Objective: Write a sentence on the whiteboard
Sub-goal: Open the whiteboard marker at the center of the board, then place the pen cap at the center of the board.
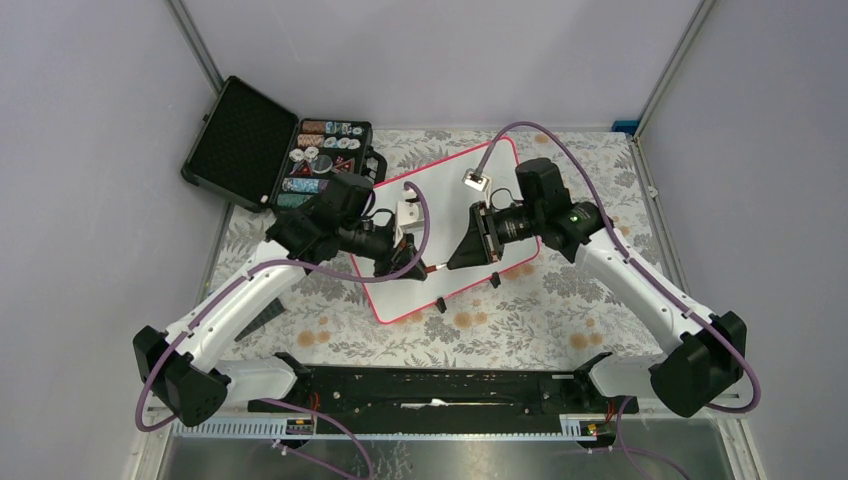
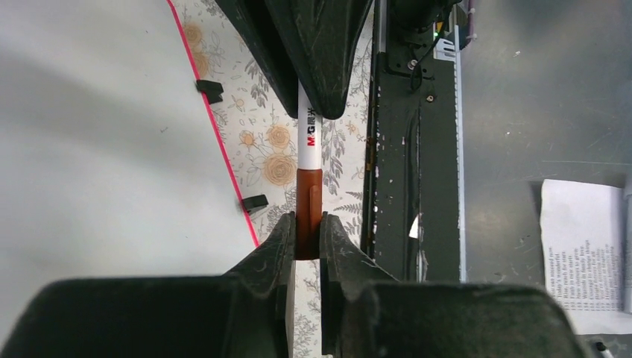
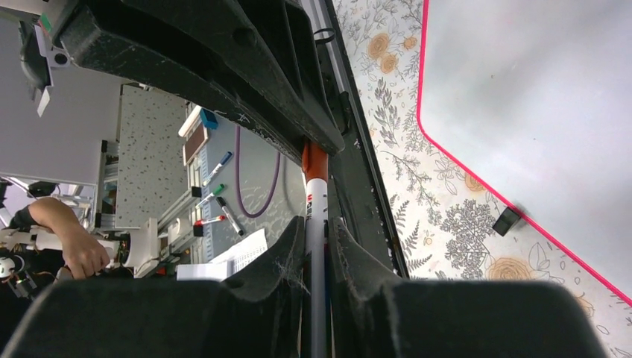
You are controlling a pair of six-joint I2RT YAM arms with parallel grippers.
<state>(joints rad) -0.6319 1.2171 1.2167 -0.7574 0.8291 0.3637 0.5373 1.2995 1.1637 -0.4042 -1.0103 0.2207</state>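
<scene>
The whiteboard lies tilted on the floral table, and its visible surface is blank in all views. No sentence shows on it. A white marker with a red-brown cap is held level between both grippers, above the board's near edge. My left gripper is shut on the cap. My right gripper is shut on the white barrel. The two grippers face each other tip to tip.
An open black case with chips stands at the back left. Two small white items are on my arms, above the board. Black clip feet stick out at its near rim. A black rail runs along the table's near edge.
</scene>
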